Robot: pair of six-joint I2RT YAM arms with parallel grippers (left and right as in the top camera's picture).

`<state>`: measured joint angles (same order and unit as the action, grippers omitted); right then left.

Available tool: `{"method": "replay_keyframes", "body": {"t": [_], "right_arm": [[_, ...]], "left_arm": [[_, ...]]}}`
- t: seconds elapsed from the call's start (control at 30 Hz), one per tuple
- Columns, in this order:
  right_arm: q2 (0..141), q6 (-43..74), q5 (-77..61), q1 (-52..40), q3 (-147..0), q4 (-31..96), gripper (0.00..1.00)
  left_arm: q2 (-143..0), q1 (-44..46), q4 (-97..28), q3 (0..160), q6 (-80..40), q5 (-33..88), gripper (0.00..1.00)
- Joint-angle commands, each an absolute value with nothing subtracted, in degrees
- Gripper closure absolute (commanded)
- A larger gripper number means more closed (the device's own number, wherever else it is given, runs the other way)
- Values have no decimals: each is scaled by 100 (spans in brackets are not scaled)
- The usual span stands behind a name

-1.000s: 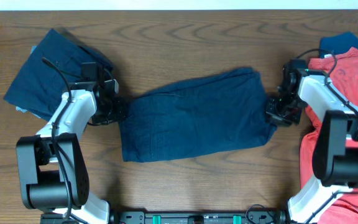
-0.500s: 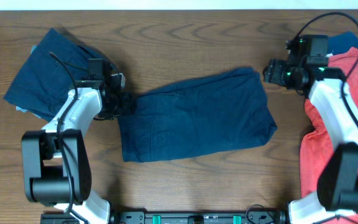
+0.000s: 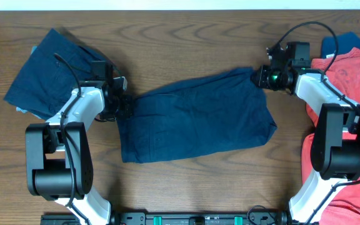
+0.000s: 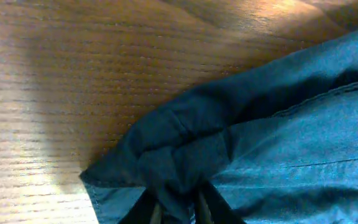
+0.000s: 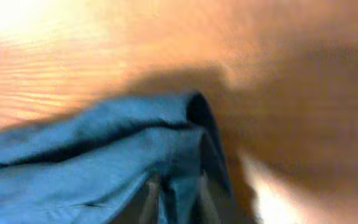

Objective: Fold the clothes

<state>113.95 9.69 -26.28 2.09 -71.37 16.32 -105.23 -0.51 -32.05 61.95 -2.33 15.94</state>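
While two robot arms reach in from the near edge, clothing lies in three groups on a brown wood-grain table (image 3: 186,37). At the far left, a dark blue garment (image 3: 49,72) lies flat in what looks like a folded shape, probably set aside to keep the middle free. Just to its right, the left gripper (image 3: 127,107) sits at the upper left corner of the dark navy cotton shorts (image 3: 195,119), which lie flat and slightly slanted across the middle of the table. Its wrist camera shows the fingers (image 4: 148,214) nearly together, pinching a bunched fold of navy cloth between them. At the upper right corner of the shorts is the right gripper (image 3: 259,76). Its wrist view is blurred, yet the narrow fingers (image 5: 151,196) appear closed on the cloth edge too. Holding both far corners at once would likely let the arms lift that edge evenly and fold it over without twisting. At the far right, a heap of coral-red shirts (image 3: 349,87), with a brighter blue garment (image 3: 342,42) behind it, probably waits its turn.
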Motion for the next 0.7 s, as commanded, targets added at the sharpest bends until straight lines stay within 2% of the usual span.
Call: {"method": "replay_keyframes", "body": {"t": [0.0,0.1,0.33,0.53,0.6,0.67], "right_arm": [[11277,897,-3148,163,-7135,1439,97],[11155,939,-3472,198,-7135,1175,99],[11004,1500,-3610,246,-7135,467,99],[11017,1723,-2705,215,-7135,429,99],[11028,1732,-2615,217,-7135,410,96],[11039,1634,-2541,217,-7135,370,88]], "left_arm": [[-10471,-56,-3203,6296,-191,1411,87],[-10294,-58,-3297,6342,-193,1411,94],[-9629,-67,-3365,6361,-220,919,94],[-9673,-67,-3341,6355,-440,272,94],[-9741,-69,-3269,6355,-482,178,94],[-9810,-69,-3164,6355,-482,161,93]]}}
